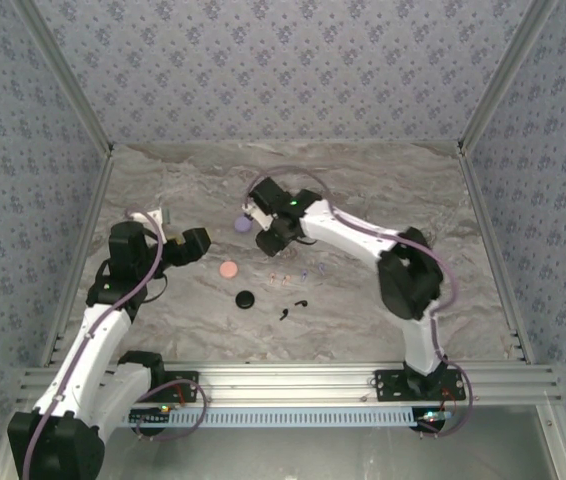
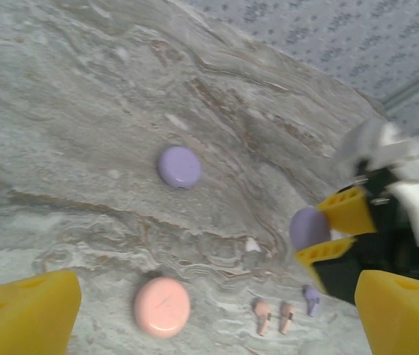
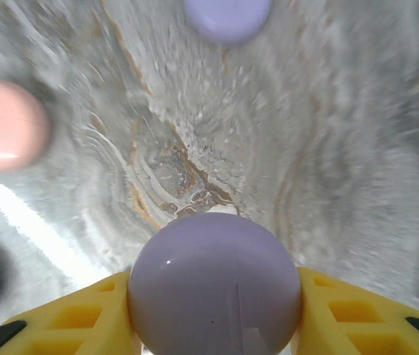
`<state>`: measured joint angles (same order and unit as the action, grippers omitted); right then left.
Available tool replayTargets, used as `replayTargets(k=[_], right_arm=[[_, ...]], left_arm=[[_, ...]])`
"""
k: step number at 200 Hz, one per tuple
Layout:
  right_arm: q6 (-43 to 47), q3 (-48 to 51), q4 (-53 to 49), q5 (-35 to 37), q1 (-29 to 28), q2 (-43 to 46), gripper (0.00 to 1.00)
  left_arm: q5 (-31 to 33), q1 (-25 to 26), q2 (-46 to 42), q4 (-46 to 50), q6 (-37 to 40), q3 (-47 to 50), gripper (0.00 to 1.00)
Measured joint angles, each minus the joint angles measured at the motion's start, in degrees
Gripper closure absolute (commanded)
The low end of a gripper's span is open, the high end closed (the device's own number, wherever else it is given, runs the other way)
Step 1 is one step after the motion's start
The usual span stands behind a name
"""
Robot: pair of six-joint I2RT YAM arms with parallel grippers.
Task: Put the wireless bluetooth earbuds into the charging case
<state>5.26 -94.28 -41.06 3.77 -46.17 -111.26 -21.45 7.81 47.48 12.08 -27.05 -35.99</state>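
Marbled grey tabletop [image 1: 383, 180], veined and matt, boxed in by papered walls. Right gripper [image 2: 335, 231]: pinching a lilac disc [image 3: 213, 285] by its rim between yellow fingers [image 3: 357, 314], apparently lifted off the tabletop; judged a charging case or one half of it, open or closed not tellable. Left gripper [image 1: 195, 244]: spread wide, holding nothing, toward 9 o'clock of the table. Earbuds: all loose on the tabletop, none in a case. Pink pair [image 2: 262, 316] at 6 o'clock of the right gripper in the top view, lilac pair [image 2: 312, 299] at 4 to 5 o'clock, black pair [image 1: 284, 314] further toward 6 o'clock. Step in hand, as judged: readying the lilac case for its buds. To do well: keep the pinch on the rim and off the faces, leaving any lid free; set down flat near the lilac buds, opening upward; no sweeping of the tiny buds on the way down; firm hold, smooth round shell likely to slip or spin. Also on the tabletop: second lilac disc [image 1: 242, 224] just beside the right gripper at 10 o'clock, pink disc [image 1: 228, 269] at 7 o'clock, black disc [image 1: 247, 299] beyond that toward 6 o'clock. Walls [image 1: 263, 70]: pale blue-grey floral paper on three sides. Aluminium posts [image 1: 493, 90] at the rear corners; aluminium rail [image 1: 293, 385] at 6 o'clock carrying both arm bases.
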Motion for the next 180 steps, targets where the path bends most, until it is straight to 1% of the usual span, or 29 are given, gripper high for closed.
replayTargets(k=[15, 38, 82, 100, 127, 153, 180], right_arm=[[0.9, 3.6, 3.0, 0.0, -0.1, 7.5, 0.54], [3.8, 8.8, 8.0, 0.5, -0.6, 17.5, 0.54], [12.6, 17.7, 16.0, 2.6, -3.2, 30.4, 0.54], [16.2, 19.2, 18.1, 3.8, -4.3, 33.3, 0.54], [20.7, 19.9, 21.0, 5.6, -6.0, 35.8, 0.54], [23.2, 19.9, 22.9, 6.4, -7.2, 36.2, 0.54], [24.5, 20.0, 23.6, 6.7, -7.9, 36.2, 0.54]], left_arm=[[-3.7, 0.0, 1.6, 0.0, 0.2, -2.3, 0.08], [-11.0, 0.0, 4.3, -0.6, 0.1, -6.7, 0.11], [-24.6, 0.2, 7.0, -5.5, -2.6, -11.1, 0.2], [-28.7, 1.1, 7.1, -6.8, -3.3, -11.9, 0.22], [-33.1, 4.8, 7.1, -7.8, -3.5, -14.0, 0.23], [-34.5, 8.6, 7.1, -8.3, -3.3, -15.5, 0.29], [-34.7, 10.7, 7.6, -8.5, -3.0, -16.1, 0.35]])
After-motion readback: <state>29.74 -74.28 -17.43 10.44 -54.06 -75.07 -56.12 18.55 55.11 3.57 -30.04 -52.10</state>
